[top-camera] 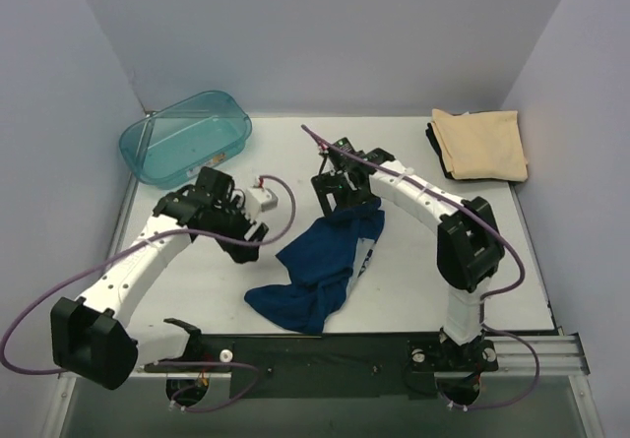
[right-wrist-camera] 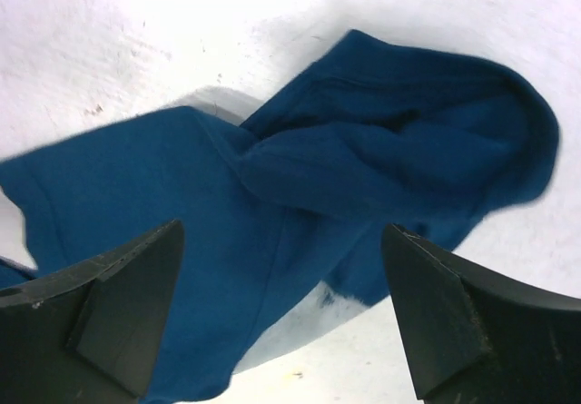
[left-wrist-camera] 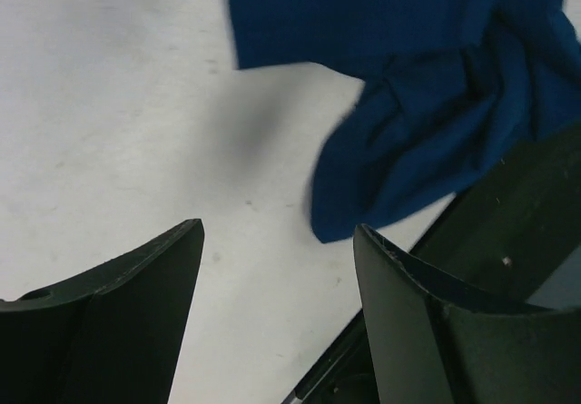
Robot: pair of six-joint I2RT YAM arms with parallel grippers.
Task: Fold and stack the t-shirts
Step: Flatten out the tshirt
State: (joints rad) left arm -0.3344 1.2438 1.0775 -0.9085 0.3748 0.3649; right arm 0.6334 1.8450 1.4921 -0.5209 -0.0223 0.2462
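Top view, navy t-shirt (top-camera: 320,266): lies crumpled on the table (top-camera: 197,290) between the two arms. It runs from near the front edge up toward the middle, and a bit of white print shows along its right edge.
Top view, tan t-shirt (top-camera: 480,143): folded flat in the far right corner, on top of a black t-shirt (top-camera: 435,141). Only a dark strip of the black one shows, at the tan shirt's left side.
Top view, teal tub (top-camera: 148,157): stands at the far left, well apart from all three shirts.
Top view, left gripper (top-camera: 248,236): just left of the navy t-shirt. How wide it is spread is hard to judge from here.
Top view, right gripper (top-camera: 346,200): over the far end of the navy t-shirt.
Left wrist view, left gripper (left-wrist-camera: 279,230): its fingers (left-wrist-camera: 118,313) are spread apart with only bare table (left-wrist-camera: 109,104) between them, so it holds nothing.
Left wrist view, navy t-shirt (left-wrist-camera: 408,141): a bunched fold lies ahead and to the right of the fingertips, clear of both.
Right wrist view, right gripper (right-wrist-camera: 281,230): its fingers (right-wrist-camera: 100,304) are spread wide and clamp nothing. The cloth lies below the gap, but it cannot be told whether the tips touch it.
Right wrist view, navy t-shirt (right-wrist-camera: 363,150): rumpled, with a thick rolled fold at the upper right and white table (right-wrist-camera: 136,23) around it.
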